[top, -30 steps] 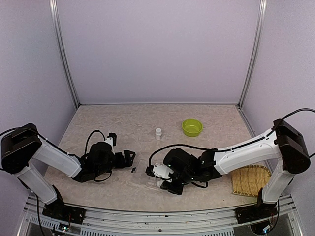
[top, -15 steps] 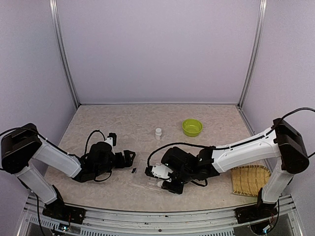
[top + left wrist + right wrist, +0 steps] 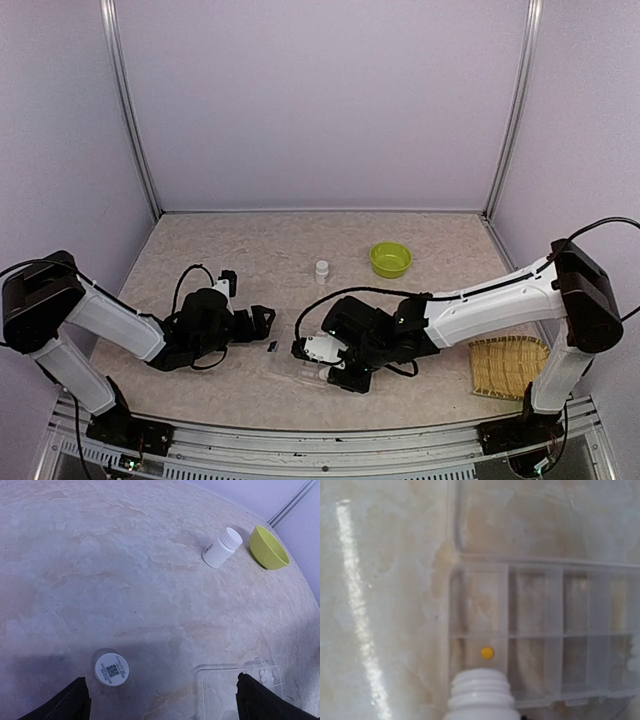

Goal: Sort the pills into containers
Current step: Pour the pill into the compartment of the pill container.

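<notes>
The right gripper [image 3: 309, 350] is clamping an uncapped white bottle [image 3: 481, 696] over the pill box [image 3: 535, 635] — one yellow pill [image 3: 487, 653] inside; the left gripper [image 3: 162, 702] is gaping near a QR-coded cap [image 3: 111, 669].

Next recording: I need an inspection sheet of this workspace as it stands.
Surface: beige marbled tabletop, undamaged where visible.
Job's things: clear plastic compartmented pill box; one round yellow pill in an end compartment.
Clutter: lime-green bowl, upright capped white bottle, loose white round cap, woven straw mat.
Grippers: left pincer open, empty; right pincer shut on an uncapped white plastic bottle, mouth over the box's edge.
Cables: black cable looped at each wrist, no snag seen.
Surroundings: lilac walls, metal corner posts.
</notes>
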Controlling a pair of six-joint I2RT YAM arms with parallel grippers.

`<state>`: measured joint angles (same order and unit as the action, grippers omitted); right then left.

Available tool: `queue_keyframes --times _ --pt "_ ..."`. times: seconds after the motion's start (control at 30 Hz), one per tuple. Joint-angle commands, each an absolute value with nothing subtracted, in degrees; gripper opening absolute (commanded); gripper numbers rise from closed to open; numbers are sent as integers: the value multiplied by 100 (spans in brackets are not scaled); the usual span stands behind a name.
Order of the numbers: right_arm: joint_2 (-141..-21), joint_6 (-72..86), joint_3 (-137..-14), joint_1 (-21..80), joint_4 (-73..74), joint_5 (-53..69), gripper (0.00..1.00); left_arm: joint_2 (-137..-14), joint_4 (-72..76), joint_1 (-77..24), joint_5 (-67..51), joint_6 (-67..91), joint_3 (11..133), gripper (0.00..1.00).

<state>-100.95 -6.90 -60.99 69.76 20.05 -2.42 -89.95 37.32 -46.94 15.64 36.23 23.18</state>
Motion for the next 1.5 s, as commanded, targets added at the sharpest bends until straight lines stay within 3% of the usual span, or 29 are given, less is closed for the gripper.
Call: queue_keyframes --times 0.0,1.47 --pt "-10256 -784 -6251 7049 2349 -281 20 -9035 3801 -4720 1529 3653 2335 99" --pt "-10535 -1004 -6850 7049 2998 -320 21 -9149 4026 -4720 1511 3736 2187 99"
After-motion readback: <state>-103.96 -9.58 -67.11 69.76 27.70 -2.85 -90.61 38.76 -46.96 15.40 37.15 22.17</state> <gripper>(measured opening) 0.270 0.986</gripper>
